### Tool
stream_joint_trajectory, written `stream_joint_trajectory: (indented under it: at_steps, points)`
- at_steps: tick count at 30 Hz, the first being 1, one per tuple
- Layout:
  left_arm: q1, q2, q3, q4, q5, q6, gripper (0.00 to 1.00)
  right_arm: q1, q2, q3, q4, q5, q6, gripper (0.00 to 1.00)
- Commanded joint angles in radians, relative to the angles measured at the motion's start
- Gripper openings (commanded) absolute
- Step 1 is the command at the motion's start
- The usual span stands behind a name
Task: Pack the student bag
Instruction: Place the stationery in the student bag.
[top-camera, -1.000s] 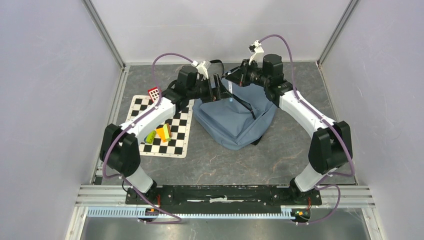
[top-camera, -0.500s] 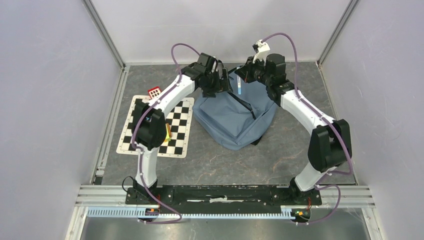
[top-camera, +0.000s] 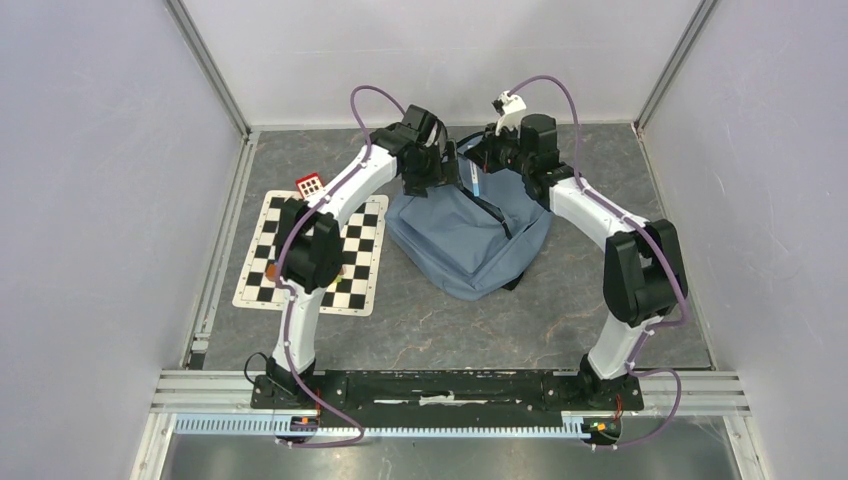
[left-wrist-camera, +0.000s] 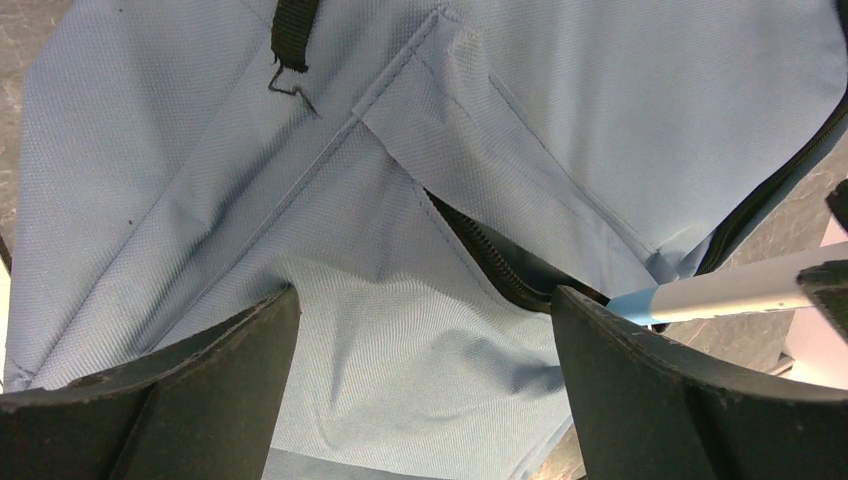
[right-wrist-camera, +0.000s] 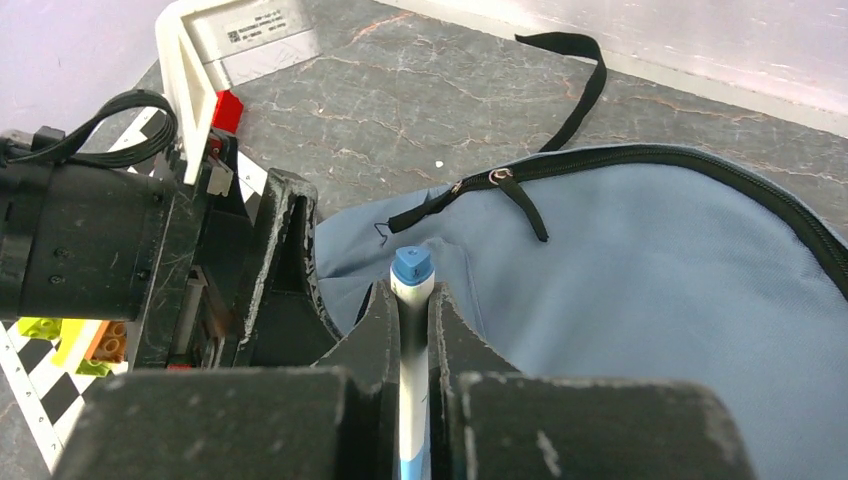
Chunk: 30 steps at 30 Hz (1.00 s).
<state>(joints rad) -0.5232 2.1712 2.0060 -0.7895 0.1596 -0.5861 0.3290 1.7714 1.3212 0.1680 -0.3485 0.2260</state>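
The student bag (top-camera: 470, 240) lies flat mid-table, blue-grey, with a dark zipper (left-wrist-camera: 500, 265) partly undone near its far edge. My left gripper (top-camera: 437, 172) hovers over the bag's far left part. It is open wide (left-wrist-camera: 425, 330), with only wrinkled bag fabric (left-wrist-camera: 400, 340) showing between its fingers (left-wrist-camera: 150, 400). My right gripper (top-camera: 480, 165) is shut (right-wrist-camera: 410, 300) on a white pen with a blue cap (right-wrist-camera: 412, 275). The pen (left-wrist-camera: 720, 292) points at the zipper gap, close beside the left gripper (right-wrist-camera: 270, 260).
A checkered mat (top-camera: 300, 255) lies left of the bag, with a small red gridded block (top-camera: 309, 185) at its far corner and coloured bricks (right-wrist-camera: 60, 340) on it. A loose black strap (right-wrist-camera: 575, 90) trails behind the bag. Walls close in on three sides.
My left arm has stretched out over the mat, and its gripper has opened wider above the bag's far edge. The right gripper with the pen has shifted slightly right.
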Motion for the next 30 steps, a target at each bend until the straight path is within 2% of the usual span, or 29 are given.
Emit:
stream_joint_trajectory:
  at_steps: [1,4,5,10,14,17,19,26,30]
  points:
    - [0.007,0.036,0.054,-0.01,-0.012,0.028,1.0,0.001,0.023,0.037,0.055,-0.027,-0.039,0.0]
    - [0.008,0.042,0.054,-0.01,0.0,0.032,0.98,0.0,0.039,0.031,0.056,-0.036,-0.06,0.0]
    - [0.008,0.042,0.053,-0.009,0.006,0.035,0.93,0.001,0.044,0.026,0.057,-0.039,-0.07,0.0]
    - [0.008,0.022,0.027,0.029,0.042,0.043,0.46,0.002,0.059,-0.002,0.055,-0.058,-0.108,0.0]
    - [0.008,-0.011,-0.017,0.075,0.06,0.04,0.18,0.004,0.073,-0.004,0.035,-0.09,-0.122,0.0]
    - [0.007,-0.035,-0.049,0.111,0.081,0.042,0.05,0.007,0.085,0.001,0.007,-0.13,-0.126,0.0]
    - [0.007,-0.053,-0.073,0.143,0.094,0.043,0.02,0.01,0.103,0.008,-0.028,-0.161,-0.136,0.0]
    - [0.007,-0.13,-0.194,0.315,0.162,0.014,0.02,0.022,0.133,-0.02,-0.118,-0.213,-0.164,0.0]
    - [0.007,-0.157,-0.23,0.355,0.165,0.02,0.02,0.022,0.138,-0.024,-0.138,-0.236,-0.16,0.0]
